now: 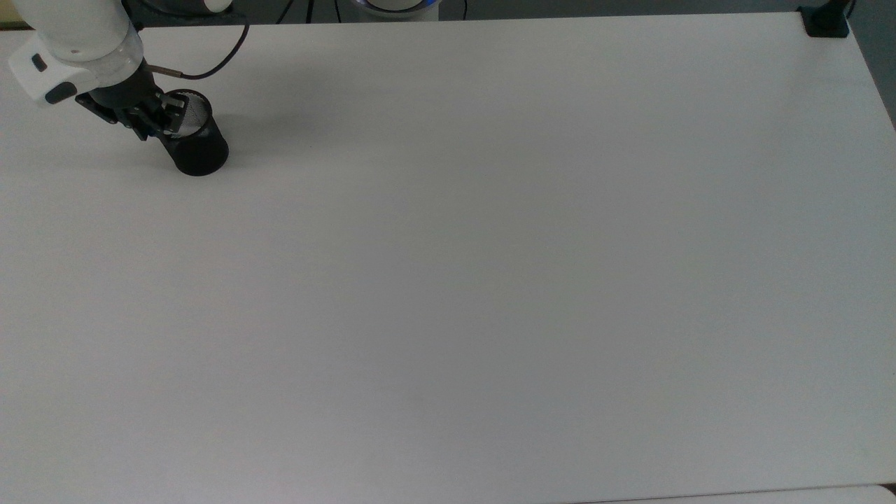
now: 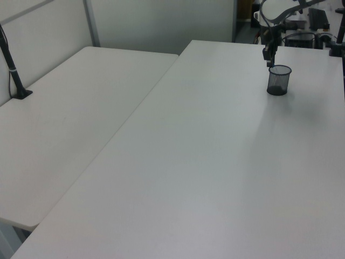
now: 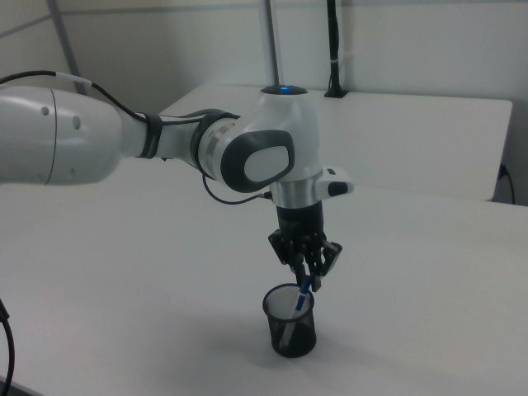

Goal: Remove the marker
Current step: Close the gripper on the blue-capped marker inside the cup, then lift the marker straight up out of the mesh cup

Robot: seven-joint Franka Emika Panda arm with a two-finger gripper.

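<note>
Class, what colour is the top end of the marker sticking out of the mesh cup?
Blue, seen best in the right view, where the marker rises above the cup rim.

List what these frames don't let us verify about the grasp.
- Marker lower barrel: right view, behind the black mesh cup wall.
- Marker's cap: top view, covered by the gripper.
- Finger contact with the marker: left view, too small; right view, fingers bunch over the cap.

marker (image 3: pixel 299 307) lower barrel veiled behind black mesh cup (image 3: pixel 289 331); arm (image 3: pixel 99 148) cut off at the right view's left edge
</note>
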